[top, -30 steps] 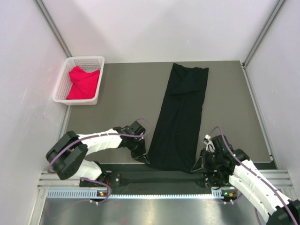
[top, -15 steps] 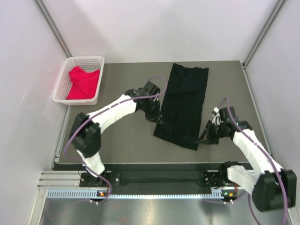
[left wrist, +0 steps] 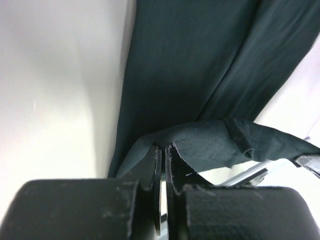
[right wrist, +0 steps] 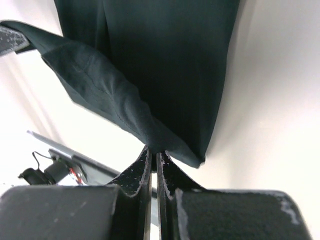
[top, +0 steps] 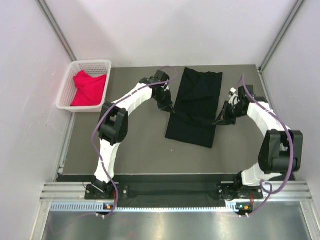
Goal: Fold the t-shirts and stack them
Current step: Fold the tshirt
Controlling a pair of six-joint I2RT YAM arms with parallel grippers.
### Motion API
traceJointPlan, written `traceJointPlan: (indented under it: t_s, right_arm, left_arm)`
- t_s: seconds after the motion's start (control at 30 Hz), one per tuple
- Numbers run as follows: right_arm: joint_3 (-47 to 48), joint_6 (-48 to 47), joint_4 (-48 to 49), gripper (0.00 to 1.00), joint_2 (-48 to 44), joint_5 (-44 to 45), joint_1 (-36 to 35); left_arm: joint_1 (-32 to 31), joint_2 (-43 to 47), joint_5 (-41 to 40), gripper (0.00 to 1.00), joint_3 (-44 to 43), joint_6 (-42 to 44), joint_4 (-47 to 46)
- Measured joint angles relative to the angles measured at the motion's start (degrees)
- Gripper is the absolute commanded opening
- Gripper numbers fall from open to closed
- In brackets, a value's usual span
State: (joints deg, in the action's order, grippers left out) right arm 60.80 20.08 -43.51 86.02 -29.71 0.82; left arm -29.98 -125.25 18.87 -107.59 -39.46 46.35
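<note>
Grey counter, centre: limp, light black shirt half doubled, lifted corners pinched tight in left gripper and right gripper. Sags soft between; likely handles best by corners. Red shirt in basket.

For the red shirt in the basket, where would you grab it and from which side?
Come straight down from above, because the walls of the basket close off every side. Pinch a raised fold of the red shirt near its far end, where the crumpled cloth appears to bunch up. That is probably the easiest ridge for two fingers.
</note>
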Motion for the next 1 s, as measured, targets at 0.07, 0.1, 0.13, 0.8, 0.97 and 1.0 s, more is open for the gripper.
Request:
traceJointPlan:
  t_s: [0.07,0.1,0.13,0.8,0.97,1.0]
  right_arm:
    - [2.6,-0.2,0.5,0.0,2.8,0.0,0.4]
    - [3.8,-0.2,0.9,0.0,4.2,0.0,0.6]
    - [4.8,-0.2,1.0,0.0,5.5,0.0,0.8]
    - [14.4,-0.6,2.7,0.0,20.6,-1.7,4.3]
    - [15.1,-0.4,3.4,0.0,21.7,-1.8,4.3]
    - [15.3,-0.4,3.5,0.0,21.7,-1.9,4.4]
  left_arm:
    - [0.8,-2.1,1.4,0.0,-2.7,-0.1,-0.5]
    - [1.1,-3.1,2.1,0.0,-3.8,-0.3,-1.2]
    - [1.4,-4.1,2.8,0.0,-4.7,-0.6,-1.9]
    - [3.4,-13.4,8.8,0.0,-11.1,-7.3,-12.1]
    - [4.1,-13.4,8.7,0.0,-11.1,-7.9,-13.2]
    - [4.2,-13.4,8.7,0.0,-11.1,-8.0,-13.4]
